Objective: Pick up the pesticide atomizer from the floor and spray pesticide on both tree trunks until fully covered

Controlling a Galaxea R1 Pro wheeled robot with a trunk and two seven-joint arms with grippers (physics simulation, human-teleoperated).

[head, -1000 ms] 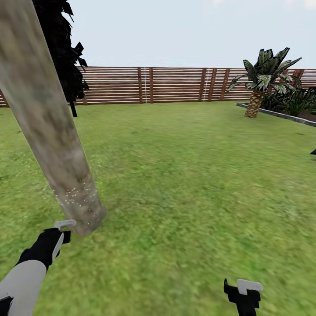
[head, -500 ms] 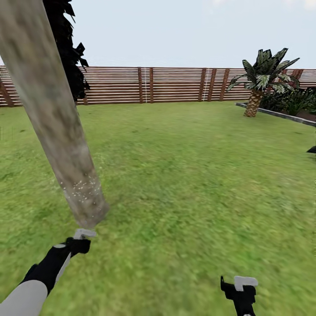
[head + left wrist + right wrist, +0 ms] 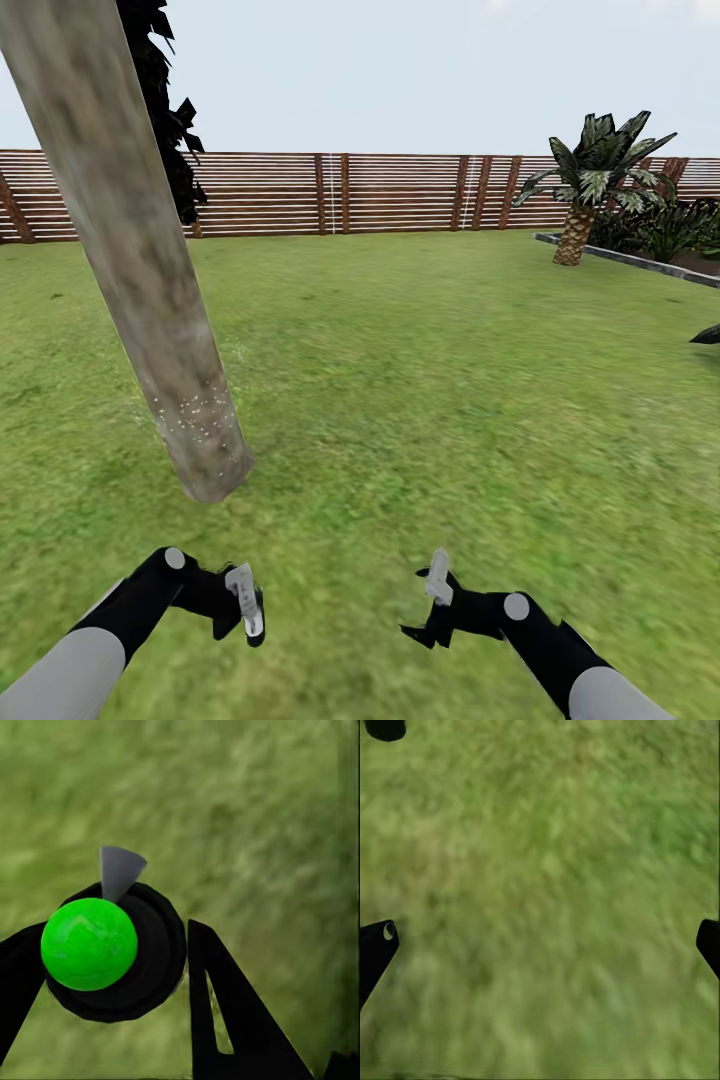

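**Both arms swing in low before the speckled trunk**

Since a second ago the left gripper [image 3: 243, 610] has dropped away from the foot of the trunk [image 3: 150, 290] and turned inward over the grass [image 3: 420, 400]. The right gripper [image 3: 432, 605], then only peeking in at the lower edge of the head view, is now raised and turned toward the left one, its whole forearm showing. The camera has shifted a little too: more fence [image 3: 400, 192] shows left of the trunk.

The left wrist view shows the atomizer [image 3: 101, 945] held between the left fingers [image 3: 232, 1020]: a round black body with a bright green cap and a grey cone nozzle. The fingers are closed against its sides, above the grass. In the head view it is hidden by the gripper.

The right fingers [image 3: 376, 945] stand wide apart at the two edges of the right wrist view, with nothing but grass between them.

The trunk is a thick, mottled grey-tan column, leaning in the head view, with fine white specks scattered over its lowest part just above the ground. It stands just ahead and to the left of the left gripper.

Counted: one tree trunk, one atomizer, two grippers, one palm [image 3: 585, 190] far right by the fence, one dark cypress [image 3: 170, 110] behind the trunk.
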